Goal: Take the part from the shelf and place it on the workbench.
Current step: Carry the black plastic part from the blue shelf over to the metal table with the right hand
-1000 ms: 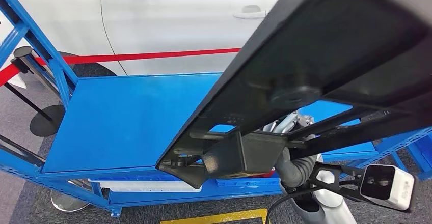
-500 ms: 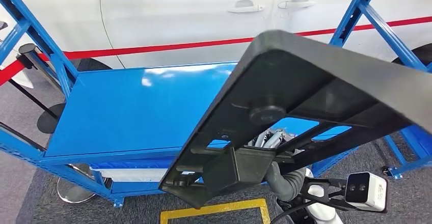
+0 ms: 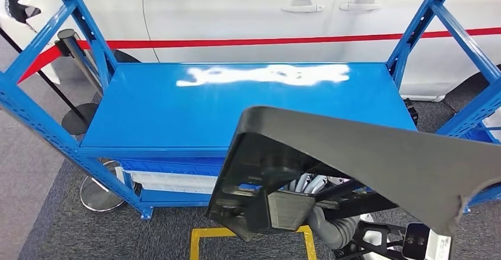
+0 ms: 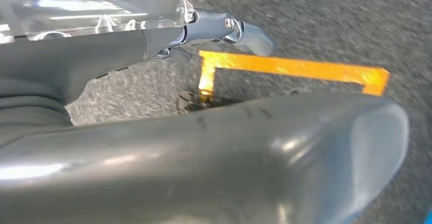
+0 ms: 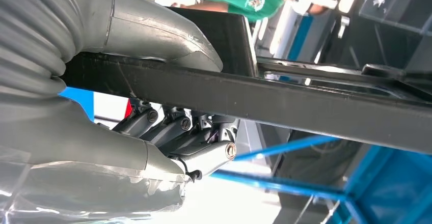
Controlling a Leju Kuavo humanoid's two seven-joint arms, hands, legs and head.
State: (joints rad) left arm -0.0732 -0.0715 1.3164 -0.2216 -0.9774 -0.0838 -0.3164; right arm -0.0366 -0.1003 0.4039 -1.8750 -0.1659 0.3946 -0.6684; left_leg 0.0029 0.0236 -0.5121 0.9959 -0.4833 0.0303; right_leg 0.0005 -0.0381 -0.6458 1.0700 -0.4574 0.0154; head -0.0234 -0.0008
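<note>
The part (image 3: 378, 159), a large black panel with ribs and a boxy bracket underneath, hangs in the air in front of the blue surface (image 3: 177, 112), its near end low over the front edge and the yellow floor mark (image 3: 204, 233). The right hand (image 5: 168, 137) holds it from below: in the right wrist view the thumb lies over one black rib and the fingers (image 5: 204, 158) curl under it, so the rib is pinched between them. The left hand (image 4: 224, 30) hangs toward the floor with nothing in it; its fingers look loosely apart, though most of them are hidden.

The step in hand, as I judge it, is carrying the panel away from the blue surface. The grip sits near one end, so the long far end will want to sag or swing; keep the wrist firm and move slowly. Back away with the panel held up, clear of the bare blue top and the uprights (image 3: 413, 29) on either side; at the workbench, lower it flat, bracket side down, and let go only once it rests steadily.
</note>
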